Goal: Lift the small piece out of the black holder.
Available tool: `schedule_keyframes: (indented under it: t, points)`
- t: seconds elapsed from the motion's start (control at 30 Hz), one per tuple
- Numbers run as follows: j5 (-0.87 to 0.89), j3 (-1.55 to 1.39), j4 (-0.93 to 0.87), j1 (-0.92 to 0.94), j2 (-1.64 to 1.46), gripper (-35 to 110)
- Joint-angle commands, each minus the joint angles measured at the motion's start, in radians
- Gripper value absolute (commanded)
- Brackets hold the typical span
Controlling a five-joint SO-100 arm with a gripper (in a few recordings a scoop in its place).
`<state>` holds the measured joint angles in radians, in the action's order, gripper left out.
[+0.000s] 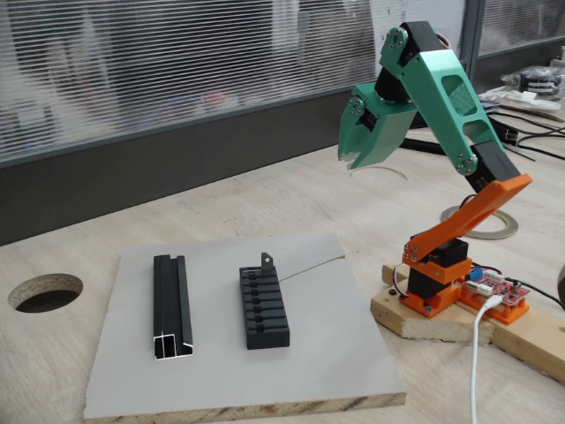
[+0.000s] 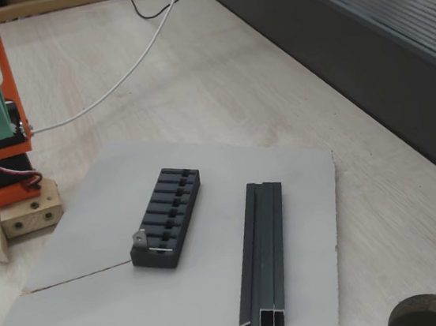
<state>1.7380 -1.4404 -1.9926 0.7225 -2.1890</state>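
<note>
Nearest my camera is the raw chipboard edge of a grey board (image 1: 221,353) lying flat on a pale wooden table (image 1: 265,190). On that board I see the black holder (image 1: 262,308), a short slotted block, with the small piece (image 1: 267,260) standing upright in its far end slot, well below the pincer and off to its left in this fixed view; in the other fixed view the same grey tab (image 2: 140,238) sits at the holder's (image 2: 166,215) near end. A thin crack (image 1: 311,265) runs across the board from that end of the block. Further from the pincer, past the holder, lies a longer black U-channel rail (image 1: 171,306) with a silvery cut end. The green pincer (image 1: 363,161) hangs high in the air, holding nothing, its fingers close together at the tips; I cannot tell whether they are fully closed. A round hole (image 1: 45,291) is cut in the table at far left. Behind the table runs a dark sill under ribbed translucent panels (image 1: 177,62). I can read no writing or labels anywhere.
</note>
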Motion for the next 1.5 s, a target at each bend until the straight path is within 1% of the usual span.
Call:
schedule_keyframes:
  t: [0.0,1.1,1.17,1.27,1.47]
  points:
    - [0.017,0.018,-0.020,0.005,-0.026,16]
    - [0.029,0.018,-0.014,0.002,-0.011,16]
    - [0.083,0.018,-0.014,0.002,-0.009,16]
    - [0.215,0.018,-0.014,-0.017,-0.009,16]
    - [0.468,0.002,-0.012,-0.239,-0.008,16]
